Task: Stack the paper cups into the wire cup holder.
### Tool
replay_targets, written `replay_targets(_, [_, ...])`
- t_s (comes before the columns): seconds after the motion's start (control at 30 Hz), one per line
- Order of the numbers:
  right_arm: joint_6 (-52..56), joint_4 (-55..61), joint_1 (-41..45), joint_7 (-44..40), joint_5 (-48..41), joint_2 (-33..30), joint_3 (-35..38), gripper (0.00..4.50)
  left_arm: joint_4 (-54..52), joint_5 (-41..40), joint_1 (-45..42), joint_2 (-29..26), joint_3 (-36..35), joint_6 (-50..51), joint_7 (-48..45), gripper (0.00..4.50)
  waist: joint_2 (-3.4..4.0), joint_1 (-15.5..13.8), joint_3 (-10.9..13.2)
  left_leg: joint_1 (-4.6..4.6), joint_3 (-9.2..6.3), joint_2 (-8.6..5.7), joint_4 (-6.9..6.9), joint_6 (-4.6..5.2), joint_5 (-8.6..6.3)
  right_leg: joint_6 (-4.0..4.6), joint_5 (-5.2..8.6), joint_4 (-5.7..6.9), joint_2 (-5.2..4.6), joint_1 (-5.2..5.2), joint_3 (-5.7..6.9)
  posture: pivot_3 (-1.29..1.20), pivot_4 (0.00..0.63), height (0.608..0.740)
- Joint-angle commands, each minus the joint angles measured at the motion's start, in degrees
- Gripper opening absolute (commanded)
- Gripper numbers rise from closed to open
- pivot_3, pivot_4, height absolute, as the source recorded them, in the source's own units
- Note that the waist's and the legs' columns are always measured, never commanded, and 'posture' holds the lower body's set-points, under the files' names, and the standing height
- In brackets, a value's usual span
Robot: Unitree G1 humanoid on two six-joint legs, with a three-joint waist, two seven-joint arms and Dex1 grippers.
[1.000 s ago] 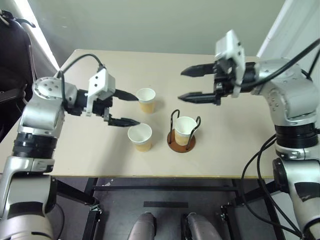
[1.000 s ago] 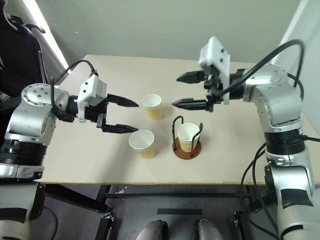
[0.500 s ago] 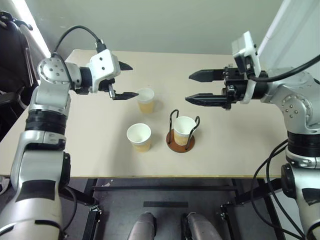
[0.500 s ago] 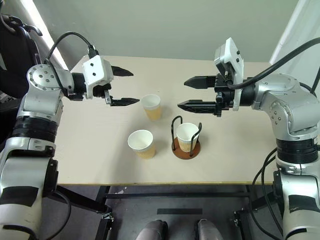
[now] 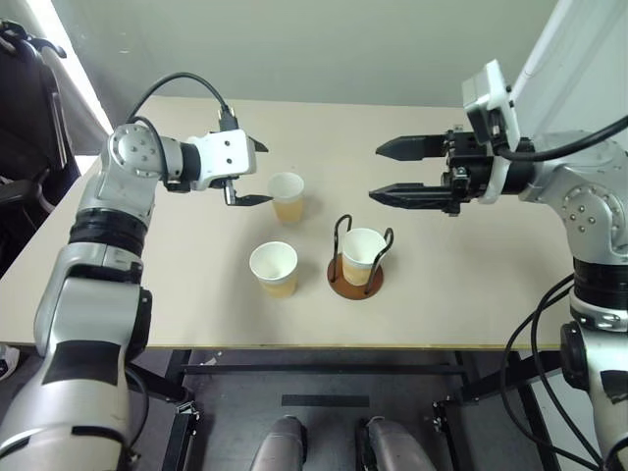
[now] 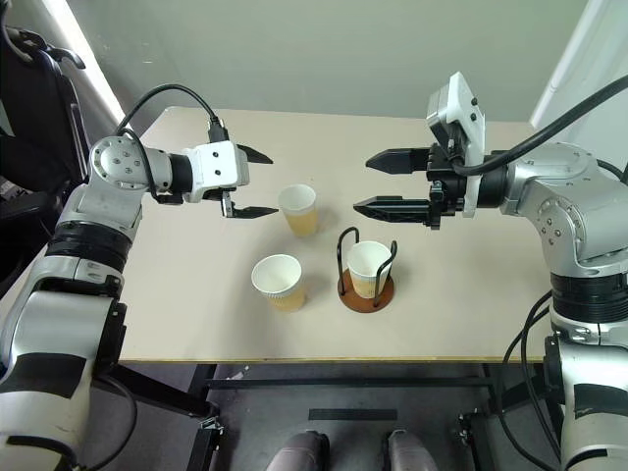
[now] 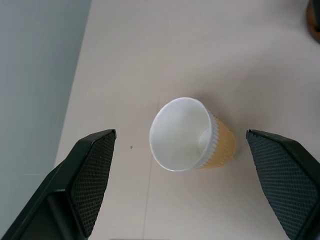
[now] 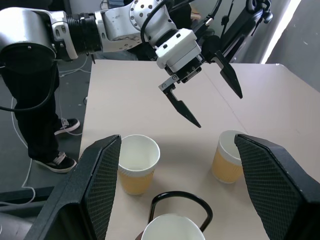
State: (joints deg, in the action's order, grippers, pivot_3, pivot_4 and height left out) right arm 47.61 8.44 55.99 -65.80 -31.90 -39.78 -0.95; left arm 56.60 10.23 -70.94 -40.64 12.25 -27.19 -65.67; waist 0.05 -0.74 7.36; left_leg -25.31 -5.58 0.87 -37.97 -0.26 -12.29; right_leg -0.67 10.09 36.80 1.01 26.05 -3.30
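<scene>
You had both grippers spread and empty: left gripper [image 5: 257,173] beside the far cup [image 5: 287,196], right gripper [image 5: 381,171] above the holder [image 5: 355,279], which held one cup [image 5: 362,254].

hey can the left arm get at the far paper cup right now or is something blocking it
Probably yes. The left tool is open just beside the far paper cup, with only bare table between them.
</scene>
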Motion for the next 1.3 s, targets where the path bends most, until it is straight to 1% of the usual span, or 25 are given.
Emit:
replay_targets(0.03, [-1.29,1.55,0.13,-0.07,-0.62,-0.94,0.40,3.66,1.27,1.00,-2.31,0.26,0.10,-2.09,1.19,4.50,0.00,-0.01,0.00,-0.01,0.00,-0.01,-0.01,0.00,0.00,-0.01,0.00,0.00,0.00,0.00,0.00,0.00,0.150,0.740])
replay_targets(0.2, [-1.71,1.59,-0.25,-0.08,-0.48,-1.29,0.12,3.66,3.20,1.61,-2.71,0.95,0.37,-2.75,0.38,4.50,0.00,0.05,0.00,-0.03,-0.01,-0.02,-0.03,0.01,-0.01,-0.05,0.00,0.00,0.00,0.01,0.00,0.00,0.150,0.740])
replay_targets(0.37, [-1.83,1.34,-0.36,-0.13,-0.57,-1.68,0.06,3.66,4.20,4.16,-3.05,0.83,2.56,-2.43,-0.43,4.50,0.00,0.02,0.00,-0.05,-0.02,-0.04,-0.07,0.04,-0.02,-0.09,0.00,0.00,0.00,0.02,0.00,0.00,0.150,0.740])
replay_targets(0.5, [-1.84,1.32,-0.59,-0.09,-0.62,-1.76,0.09,3.66,5.94,9.04,-3.40,0.71,5.45,-4.43,4.72,4.50,0.00,0.01,0.00,-0.07,-0.02,-0.06,-0.10,0.06,-0.03,-0.11,0.00,0.00,0.00,0.02,0.01,0.00,0.150,0.740])
replay_targets(0.77, [-1.69,1.64,-0.93,-0.11,-0.71,-2.00,0.05,3.66,8.67,12.01,-4.23,2.89,6.76,-5.34,10.51,4.50,0.00,-0.03,0.00,-0.10,-0.01,-0.10,-0.13,0.08,-0.04,-0.16,0.00,0.01,-0.01,0.03,0.01,0.00,0.150,0.740])
replay_targets(0.93, [-1.85,1.80,-1.30,-0.20,-0.50,-2.36,-0.13,3.66,9.92,12.88,-4.58,3.78,6.93,-5.22,11.79,4.50,0.00,0.03,0.00,-0.14,-0.06,-0.11,-0.18,0.11,-0.06,-0.24,0.00,0.00,-0.07,0.04,-0.02,0.00,0.150,0.740])
replay_targets(1.07, [-3.59,1.23,-1.72,-0.19,0.31,-2.16,-0.28,3.66,10.96,13.07,-4.33,4.52,6.91,-5.14,12.53,4.50,0.00,-0.01,0.00,-0.15,-0.01,-0.14,-0.21,0.12,-0.07,-0.30,0.00,0.00,-0.03,0.04,-0.01,0.00,0.150,0.740])
replay_targets(1.2, [-13.12,-1.14,-2.99,-0.47,2.58,0.03,0.54,3.66,12.37,12.34,-3.75,5.41,6.40,-3.89,11.36,4.50,0.00,-0.10,0.00,-0.16,-0.02,-0.16,-0.26,0.14,-0.07,-0.37,-0.04,0.01,-0.04,0.03,0.00,0.00,0.150,0.740])
replay_targets(1.3, [-14.95,-1.56,-3.55,-1.03,3.26,-0.07,-0.10,3.66,13.25,13.33,-3.74,5.31,6.92,-3.75,12.63,4.50,0.00,-0.07,0.00,-0.18,-0.02,-0.17,-0.31,0.17,-0.08,-0.41,-0.06,0.01,-0.02,0.03,0.00,0.00,0.150,0.740])
